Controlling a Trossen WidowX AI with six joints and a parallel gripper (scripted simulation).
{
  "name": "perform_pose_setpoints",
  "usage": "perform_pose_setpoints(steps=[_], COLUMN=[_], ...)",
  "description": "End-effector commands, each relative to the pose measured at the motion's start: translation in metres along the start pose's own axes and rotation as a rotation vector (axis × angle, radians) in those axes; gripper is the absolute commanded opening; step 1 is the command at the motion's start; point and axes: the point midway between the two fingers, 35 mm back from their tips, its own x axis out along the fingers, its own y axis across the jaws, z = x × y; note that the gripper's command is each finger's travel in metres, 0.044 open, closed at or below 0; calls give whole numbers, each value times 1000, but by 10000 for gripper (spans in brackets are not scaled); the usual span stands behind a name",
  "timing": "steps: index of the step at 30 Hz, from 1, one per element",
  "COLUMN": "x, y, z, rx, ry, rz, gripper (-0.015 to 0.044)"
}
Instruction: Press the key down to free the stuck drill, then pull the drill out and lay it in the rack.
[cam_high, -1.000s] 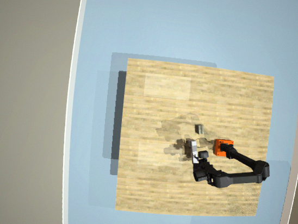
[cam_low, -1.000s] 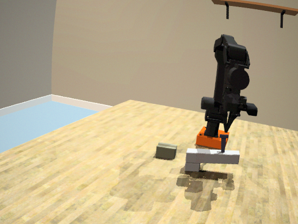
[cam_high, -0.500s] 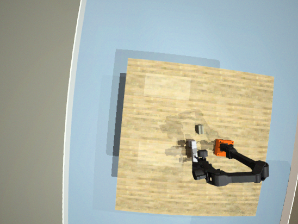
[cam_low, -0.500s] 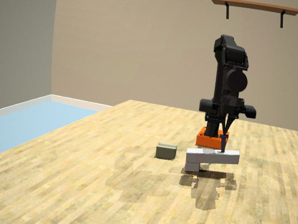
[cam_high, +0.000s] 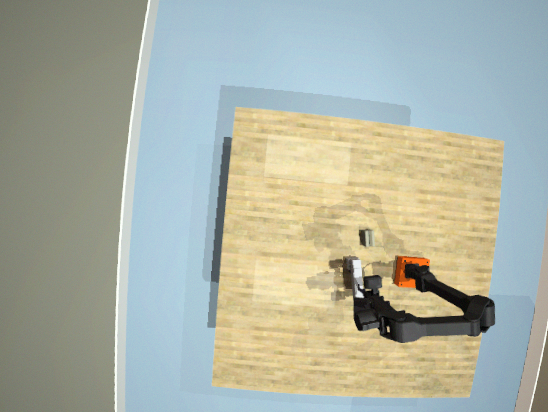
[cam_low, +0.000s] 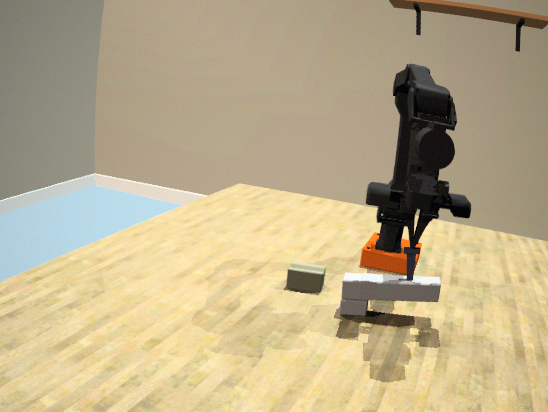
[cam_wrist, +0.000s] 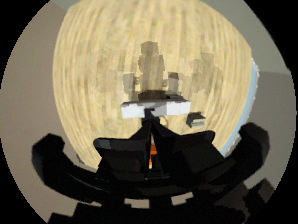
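Note:
A white-grey block (cam_high: 356, 270) (cam_low: 390, 289) (cam_wrist: 175, 107) stands on the table as a long bar raised on a foot at one end. A dark T-shaped key (cam_low: 410, 267) stands upright in the bar, towards the end away from the foot. My gripper (cam_low: 412, 245) (cam_wrist: 151, 121) is shut and empty, pointing down, its tips at the key's flat head; whether they touch it I cannot tell. The drill is not clearly visible. A small olive-grey grooved block (cam_high: 367, 238) (cam_low: 306, 279) (cam_wrist: 196, 120), apparently the rack, stands beside the foot end, apart from the bar.
The orange base (cam_high: 400, 276) (cam_low: 385, 260) of my arm stands behind the bar. The wooden table (cam_high: 300, 225) (cam_low: 150, 300) carries the blocks and the arm's shadow. A wall shelf (cam_low: 475, 11) hangs high at the back right.

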Motion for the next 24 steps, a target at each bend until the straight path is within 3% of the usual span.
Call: perform_pose_setpoints(steps=[1, 24], x=[2, 5], y=[0, 1], z=[-3, -4], rx=[6, 6], ry=[9, 9], rz=[-2, -2], gripper=[0, 0])
